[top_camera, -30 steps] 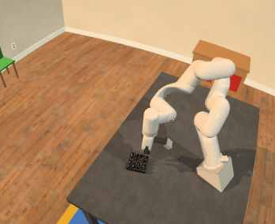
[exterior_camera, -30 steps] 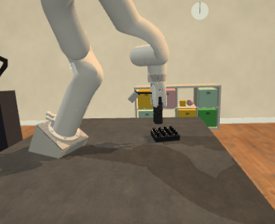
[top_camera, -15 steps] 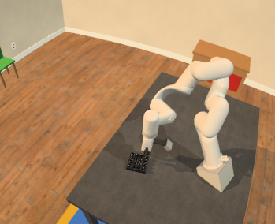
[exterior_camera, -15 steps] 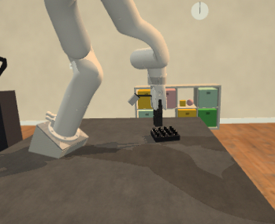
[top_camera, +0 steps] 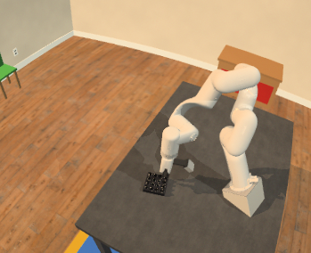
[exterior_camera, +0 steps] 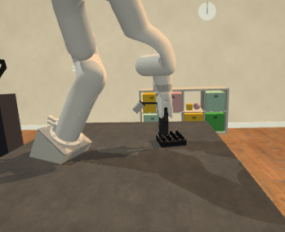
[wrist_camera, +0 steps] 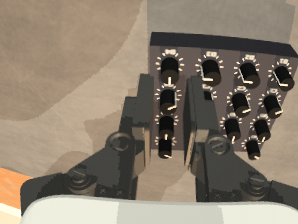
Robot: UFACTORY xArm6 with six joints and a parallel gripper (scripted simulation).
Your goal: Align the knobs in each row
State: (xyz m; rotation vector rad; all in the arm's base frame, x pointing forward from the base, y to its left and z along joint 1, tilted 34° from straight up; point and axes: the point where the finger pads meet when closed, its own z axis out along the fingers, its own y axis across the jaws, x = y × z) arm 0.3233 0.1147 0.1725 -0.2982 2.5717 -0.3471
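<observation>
I have the gripper [wrist_camera: 166,137] down over the knob box [wrist_camera: 220,106], which sits in the upper right of the wrist view and, in the top view, low and left of centre on the dark table [top_camera: 236,223], just in front of the arm's wrist. The fingers stand narrowly apart, well short of fully open, one on each side of the leftmost column of knobs as the wrist camera frames it. Three knobs [wrist_camera: 166,125] of that column lie in the gap between them. I cannot tell from these pictures whether the pads actually press on a knob or only flank it. The box stands flat on the table, and in the exterior view it is a small black block right of centre, with the gripper coming straight down onto its left end. Each knob carries a ring of pale marks, but the printed names are too small and blurred for me to read; no other writing or brand is legible in any view.
</observation>
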